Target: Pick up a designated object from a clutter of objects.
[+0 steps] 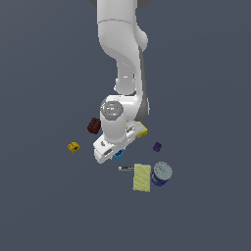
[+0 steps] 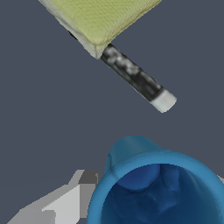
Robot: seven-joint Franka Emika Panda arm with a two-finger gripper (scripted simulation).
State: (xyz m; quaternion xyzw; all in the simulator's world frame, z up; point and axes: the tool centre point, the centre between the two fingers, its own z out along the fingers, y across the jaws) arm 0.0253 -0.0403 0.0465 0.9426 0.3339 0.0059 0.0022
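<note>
Cup [image 2: 157, 188] right under hand [image 1: 116, 156], between dark red block [image 1: 93, 125] and pad [image 1: 142, 177]. Finger spacing can't tell. Straddle rim before squeezing, lift straight, avoid black-and-white stick [image 2: 138, 78].

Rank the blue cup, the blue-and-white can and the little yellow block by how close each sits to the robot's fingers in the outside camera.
1. Blue cup: right under the fingers.
2. Blue-and-white can: toward the exterior view's right.
3. Yellow block: far off on the left.
</note>
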